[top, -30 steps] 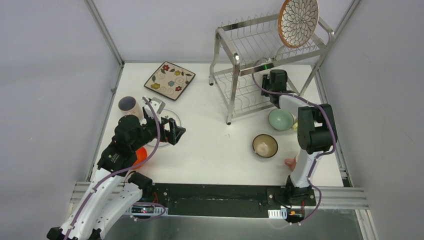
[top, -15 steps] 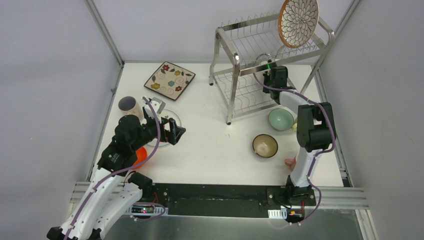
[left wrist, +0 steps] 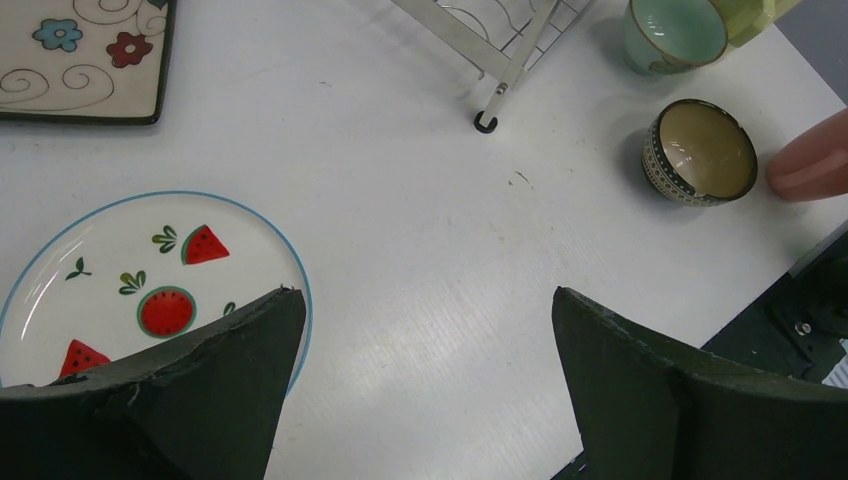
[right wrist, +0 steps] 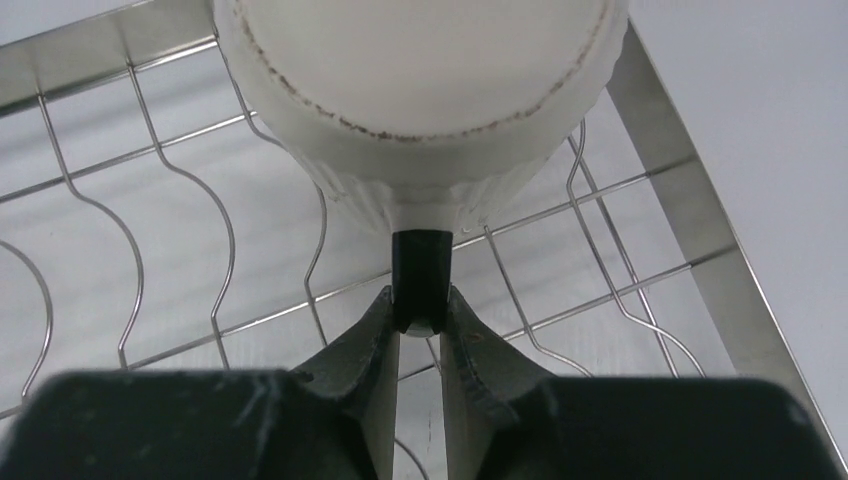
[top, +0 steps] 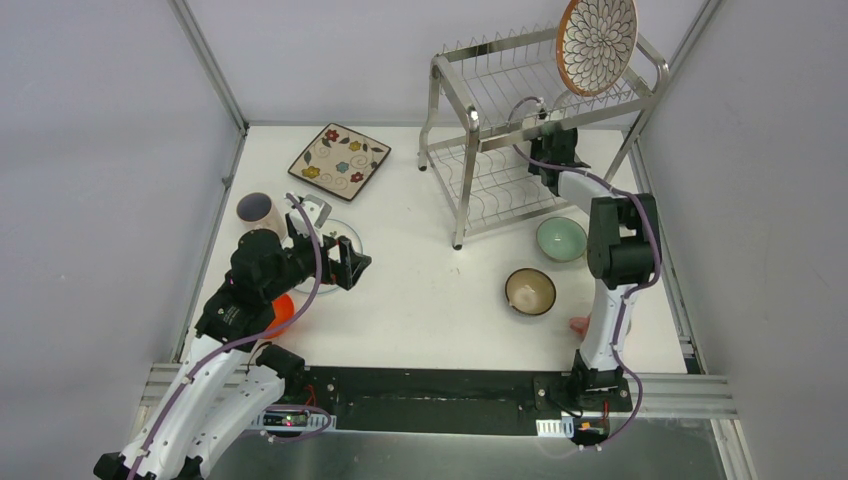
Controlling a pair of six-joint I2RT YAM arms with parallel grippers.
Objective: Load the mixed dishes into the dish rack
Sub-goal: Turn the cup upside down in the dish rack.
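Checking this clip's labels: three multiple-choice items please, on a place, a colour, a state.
1. The round brown-rimmed petal-pattern plate is: A on the table; B on the top tier of the silver wire dish rack; C in a claw.
2. The round bowl nearest the rack is: A mint; B orange; C black.
3. The right claw is: A open; B shut on a rack wire; C shut on the pale ribbed cup's dark handle.
B: it stands on edge up there. A: its glaze is mint. C: the fingers pinch the handle.
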